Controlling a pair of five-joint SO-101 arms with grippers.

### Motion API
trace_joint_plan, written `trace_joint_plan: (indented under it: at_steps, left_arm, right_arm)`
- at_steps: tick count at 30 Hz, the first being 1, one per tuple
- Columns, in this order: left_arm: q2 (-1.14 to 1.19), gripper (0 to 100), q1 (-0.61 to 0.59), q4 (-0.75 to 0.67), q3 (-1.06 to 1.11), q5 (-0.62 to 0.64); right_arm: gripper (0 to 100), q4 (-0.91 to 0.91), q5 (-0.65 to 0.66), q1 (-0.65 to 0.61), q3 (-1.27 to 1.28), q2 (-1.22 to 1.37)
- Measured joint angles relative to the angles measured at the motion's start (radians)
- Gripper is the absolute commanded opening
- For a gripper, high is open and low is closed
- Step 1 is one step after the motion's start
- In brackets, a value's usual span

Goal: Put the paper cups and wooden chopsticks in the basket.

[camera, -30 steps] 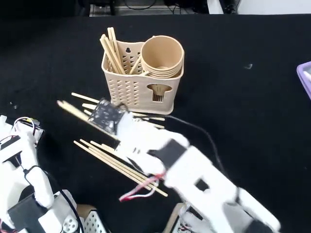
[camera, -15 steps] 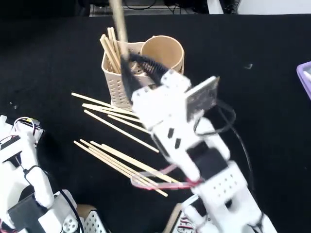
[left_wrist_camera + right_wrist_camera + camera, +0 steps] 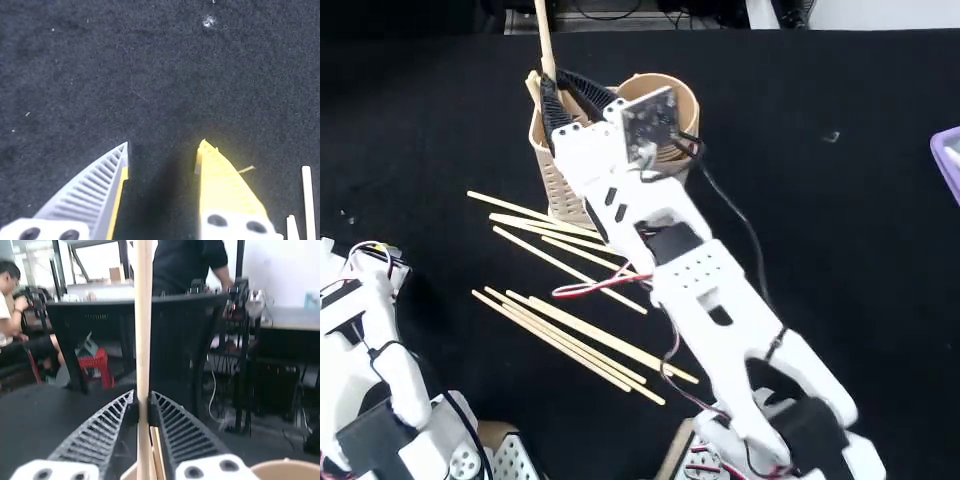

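Observation:
My right gripper (image 3: 552,95) is over the beige basket (image 3: 560,175), shut on a wooden chopstick (image 3: 544,35) that stands upright above it. The same chopstick (image 3: 143,340) runs straight up between the right gripper (image 3: 143,402) fingers. The stacked paper cups (image 3: 685,105) sit in the basket's right compartment, and other chopsticks (image 3: 535,85) stand in the left one. Several loose chopsticks (image 3: 570,335) lie on the black table in front of the basket. My left gripper (image 3: 162,150) is open just above the bare black cloth, with chopstick ends (image 3: 306,200) beside it.
The right arm (image 3: 720,320) stretches from the front edge across the loose chopsticks to the basket. The left arm's base (image 3: 370,380) sits at the front left corner. A purple tray edge (image 3: 948,160) shows at the far right. Black cloth spreads around the basket.
The right arm lifted a chopstick off the table, swung it upright and carried it back over the basket. The left arm has not moved.

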Motion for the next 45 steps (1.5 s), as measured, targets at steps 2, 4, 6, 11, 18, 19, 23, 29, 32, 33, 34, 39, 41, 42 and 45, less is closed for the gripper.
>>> trace_joint_plan:
  at_steps: [2,4,6,11,18,19,23,29,32,33,34,39,41,42,45]
  left_arm:
    - [0.000,22,0.000,0.000,0.000,0.000]
    - [0.000,22,0.000,0.000,0.000,0.000]
    - [0.000,22,0.000,0.000,0.000,0.000]
    - [0.000,22,0.000,0.000,0.000,0.000]
    - [0.000,22,0.000,0.000,0.000,0.000]
    - [0.000,22,0.000,0.000,0.000,0.000]
    - [0.000,22,0.000,0.000,0.000,0.000]
    - [0.000,22,0.000,0.000,0.000,0.000]
    - [0.000,22,0.000,0.000,0.000,0.000]
    - [0.000,22,0.000,0.000,0.000,0.000]
    - [0.000,22,0.000,0.000,0.000,0.000]
    - [0.000,22,0.000,0.000,0.000,0.000]
    - [0.000,22,0.000,0.000,0.000,-0.002]
    - [0.000,22,0.000,0.005,-0.011,-0.002]
    - [0.000,22,0.000,0.083,-0.094,-0.077]
  right_arm:
    - [19.8,0.068,0.000,0.000,-0.028,0.003]
    - [20.3,0.157,-0.002,0.000,-0.064,0.003]
    - [18.8,0.245,-0.002,0.000,-0.092,0.003]
    - [15.5,0.358,-0.003,0.000,-0.109,-0.080]
    - [12.3,0.614,-0.003,-0.003,0.005,-0.404]
    - [12.3,0.677,-0.003,-0.014,0.044,-0.451]
    - [12.3,0.878,-0.003,-0.055,0.253,-0.603]
    - [12.2,0.772,-0.006,0.002,0.601,-0.635]
    - [12.1,0.595,-0.006,0.011,0.738,-0.635]
    - [12.1,0.534,-0.006,0.008,0.770,-0.635]
    - [12.1,0.471,-0.008,-0.003,0.796,-0.635]
    - [12.1,0.322,-0.008,-0.064,0.825,-0.598]
    - [12.1,0.315,-0.008,-0.064,0.838,-0.574]
    - [12.1,0.315,-0.008,-0.064,0.847,-0.565]
    - [12.1,0.315,-0.008,-0.029,0.859,-0.555]
